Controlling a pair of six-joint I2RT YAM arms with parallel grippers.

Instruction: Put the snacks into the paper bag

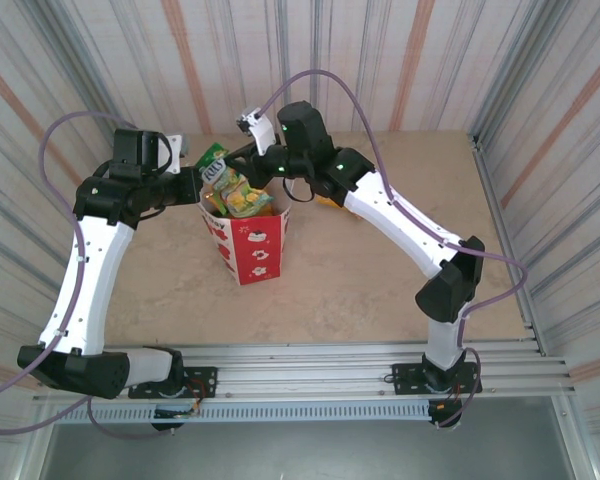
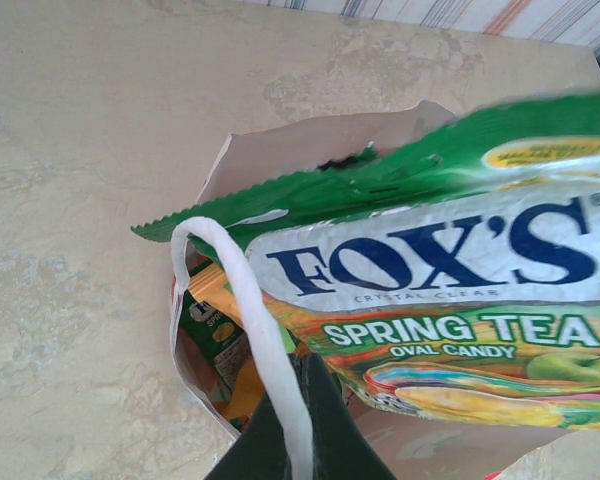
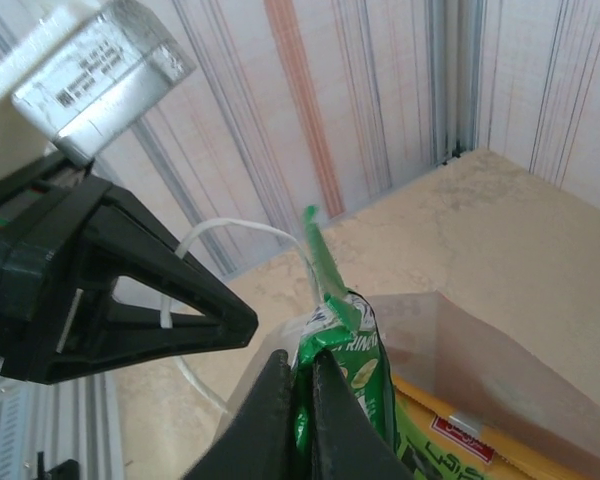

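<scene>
By the surface's (image 1: 380, 290) far edge, right pincer (image 3: 302, 362) grips green packet (image 3: 358, 372) upright in paper bag's (image 1: 252, 248) mouth; left pincer (image 2: 320, 405) clamps handle (image 2: 248, 310).

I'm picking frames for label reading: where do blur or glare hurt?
Left wrist: the FOX'S packet is sharp at its logo, smeared along its top right edge. Right wrist: the near metal block is soft and glary. Top external: evenly lit, shadows faint.

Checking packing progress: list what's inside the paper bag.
Inside the red-and-white paper bag: a green foil Fox's candy packet poking out, yellow and orange packets below it. The bag's bottom is covered by them.
</scene>
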